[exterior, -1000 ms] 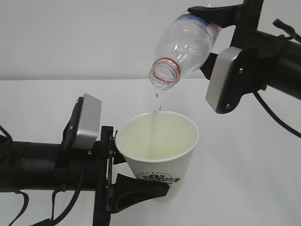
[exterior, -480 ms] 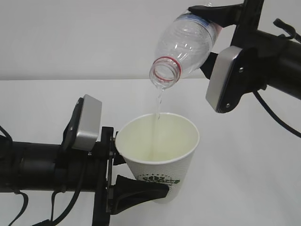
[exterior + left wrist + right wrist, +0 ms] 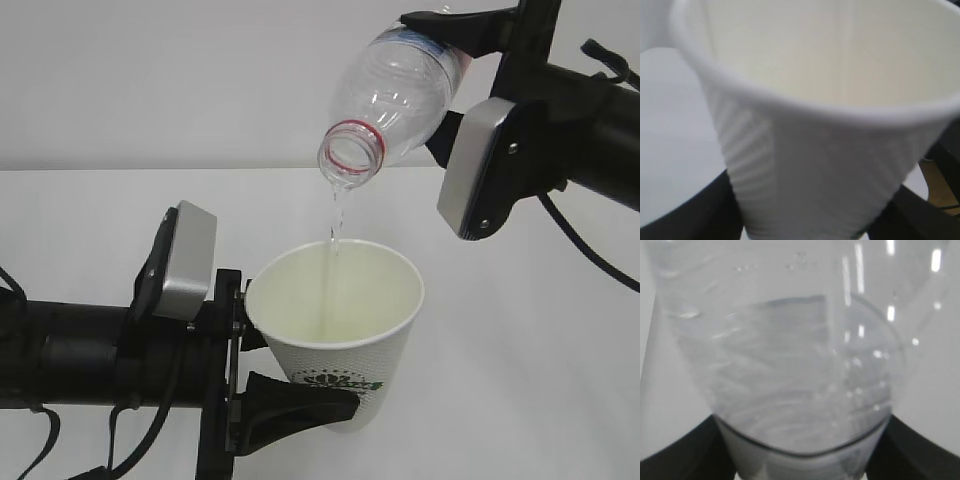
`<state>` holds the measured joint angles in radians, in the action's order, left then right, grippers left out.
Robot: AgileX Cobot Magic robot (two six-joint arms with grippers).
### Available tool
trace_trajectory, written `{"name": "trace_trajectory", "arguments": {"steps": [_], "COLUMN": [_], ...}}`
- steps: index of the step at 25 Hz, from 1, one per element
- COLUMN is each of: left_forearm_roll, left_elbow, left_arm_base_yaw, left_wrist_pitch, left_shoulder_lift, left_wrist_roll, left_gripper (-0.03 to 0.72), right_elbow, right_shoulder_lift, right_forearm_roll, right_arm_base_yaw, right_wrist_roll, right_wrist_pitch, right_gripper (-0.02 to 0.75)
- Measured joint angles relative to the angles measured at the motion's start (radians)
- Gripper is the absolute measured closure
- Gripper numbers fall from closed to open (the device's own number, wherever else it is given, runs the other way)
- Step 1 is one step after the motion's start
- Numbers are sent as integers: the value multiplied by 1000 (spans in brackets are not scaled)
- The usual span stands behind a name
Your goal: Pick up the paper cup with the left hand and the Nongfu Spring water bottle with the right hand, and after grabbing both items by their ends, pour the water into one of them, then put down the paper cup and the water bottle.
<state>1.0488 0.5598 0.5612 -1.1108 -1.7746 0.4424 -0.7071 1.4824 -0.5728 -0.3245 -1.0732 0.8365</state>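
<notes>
The white paper cup (image 3: 340, 345) with a green logo is held upright above the table, my left gripper (image 3: 300, 385) shut on its lower end. It fills the left wrist view as paper cup (image 3: 815, 150), with dark fingers (image 3: 685, 215) at both sides. The clear Nongfu Spring water bottle (image 3: 395, 95) with a red neck ring tilts mouth-down over the cup, my right gripper (image 3: 470, 60) shut on its base end. A thin stream of water (image 3: 335, 225) falls from the mouth into the cup. The right wrist view shows the water bottle (image 3: 800, 365) close up between dark fingers (image 3: 675, 460).
A white table (image 3: 520, 380) lies under both arms, with a plain pale wall (image 3: 150, 80) behind. Both black arms reach in from the sides, each with a grey camera block (image 3: 180, 262).
Bottle, cup and both arms hold still. The thin stream keeps falling into the cup, only flickering in shape.
</notes>
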Motion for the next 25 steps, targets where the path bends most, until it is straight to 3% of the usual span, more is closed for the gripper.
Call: {"name": "trace_trajectory", "arguments": {"steps": [25], "left_forearm_roll": [0], "left_elbow": [0], "left_arm_base_yaw": [0], "left_wrist_pitch": [0], "left_shoulder_lift": [0], "left_wrist_roll": [0], "left_gripper": [214], "right_elbow": [0], "right_shoulder_lift": [0], "right_forearm_roll": [0], "right_arm_base_yaw": [0], "right_wrist_roll": [-20], "right_wrist_pitch": [2], "right_gripper": [244]}}
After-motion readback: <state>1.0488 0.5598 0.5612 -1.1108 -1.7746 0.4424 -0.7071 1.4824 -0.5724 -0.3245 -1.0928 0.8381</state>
